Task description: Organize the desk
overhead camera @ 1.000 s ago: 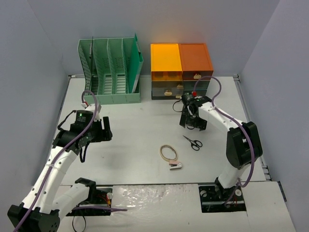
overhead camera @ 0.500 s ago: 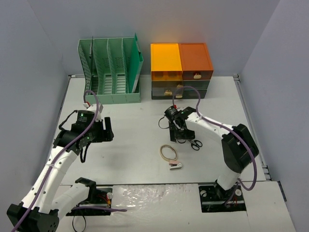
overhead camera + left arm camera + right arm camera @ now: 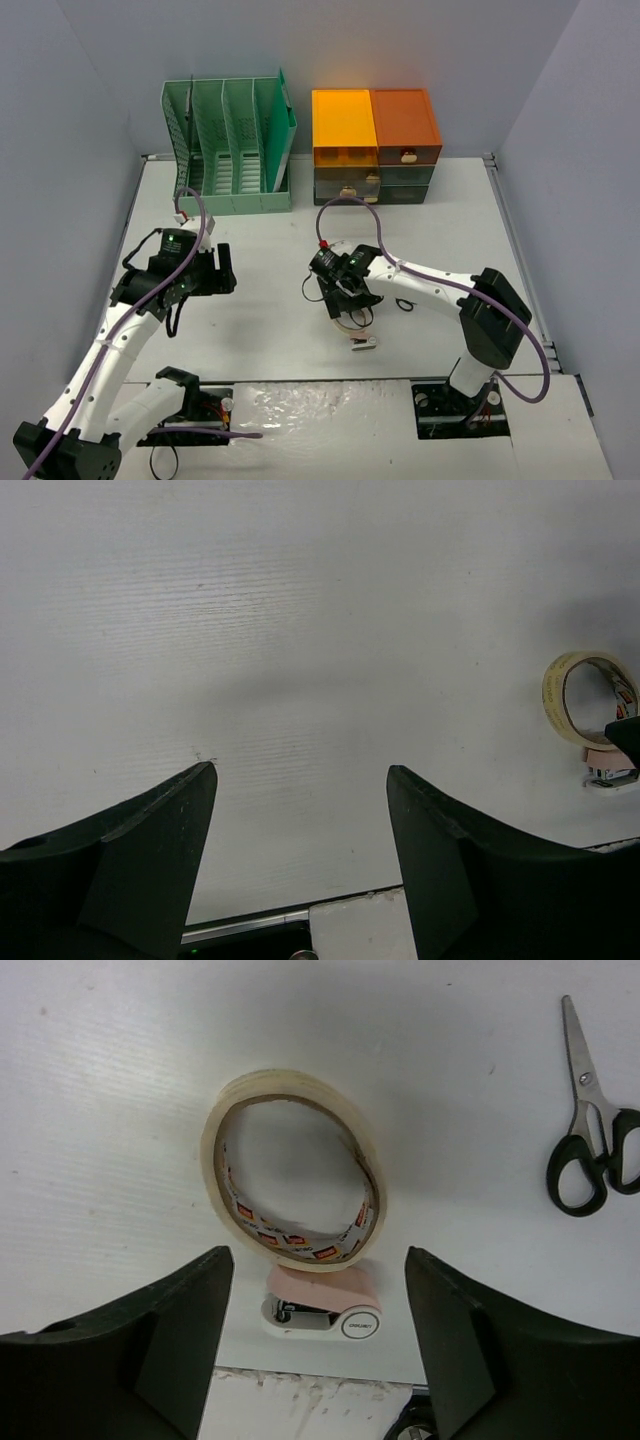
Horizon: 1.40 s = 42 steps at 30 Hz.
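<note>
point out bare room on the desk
Bare off-white desk between the mint-green file rack and the left gripper, and before the orange-and-grey drawer unit. Crowded around the cream tape roll, pink-and-white item and black-handled scissors near the right gripper.

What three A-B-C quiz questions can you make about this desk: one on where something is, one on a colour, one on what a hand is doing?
1. Where are the black-handled metal scissors?
A. on the off-white desk, beside the cream ring of tape
B. in the green rack
C. in a drawer

2. What colour is the slotted plastic file rack?
A. red
B. mint green
C. blue

3. How is the right hand?
A. shut on the scissors
B. holding a drawer
C. open, holding nothing

Answers:
1 A, they lie flat on the desk by the tape.
2 B, the rack is plainly mint green.
3 C, its fingers stand apart, not touching the tape.
</note>
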{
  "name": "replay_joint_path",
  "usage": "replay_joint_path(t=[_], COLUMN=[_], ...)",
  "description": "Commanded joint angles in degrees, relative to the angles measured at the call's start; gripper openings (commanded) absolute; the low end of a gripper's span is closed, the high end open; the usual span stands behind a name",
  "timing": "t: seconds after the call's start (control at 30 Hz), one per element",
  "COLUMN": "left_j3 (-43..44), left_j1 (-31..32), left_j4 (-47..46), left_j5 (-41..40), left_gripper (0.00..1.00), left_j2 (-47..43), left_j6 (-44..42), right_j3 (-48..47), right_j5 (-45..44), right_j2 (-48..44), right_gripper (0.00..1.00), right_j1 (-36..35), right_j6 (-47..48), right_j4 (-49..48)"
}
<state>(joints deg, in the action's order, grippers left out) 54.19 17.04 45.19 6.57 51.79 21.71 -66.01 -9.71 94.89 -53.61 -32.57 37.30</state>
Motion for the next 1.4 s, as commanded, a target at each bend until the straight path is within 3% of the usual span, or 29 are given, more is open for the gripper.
replay_joint_path(t=[0.0, 0.1, 0.67, 1.37], left_j3=[2.68, 2.85, 3.72, 3.96], left_j1=[0.36, 0.36, 0.39, 0.45], left_j4=[-0.54, -0.54, 0.56, 0.34], left_j5=[-0.07, -0.15, -1.01, -0.96], left_gripper=[0.66, 0.66, 0.66, 0.66], left_j2=[-0.80, -0.66, -0.55, 0.23], left_j6=[0.33, 0.17, -0.18, -0.45], right_j3=[0.35, 0.19, 4.18, 3.88], right_j5=[0.88, 1.68, -2.09, -4.76], right_j2=[-2.20, -1.48, 7.53, 2.63], right_gripper=[0.78, 0.92, 0.91, 0.90], right_j1=[-1.67, -3.00, -2.24, 3.68], right_j6=[1.80, 2.86, 4.07, 3.91], right_j4=[1.43, 0.97, -10.75, -11.02])
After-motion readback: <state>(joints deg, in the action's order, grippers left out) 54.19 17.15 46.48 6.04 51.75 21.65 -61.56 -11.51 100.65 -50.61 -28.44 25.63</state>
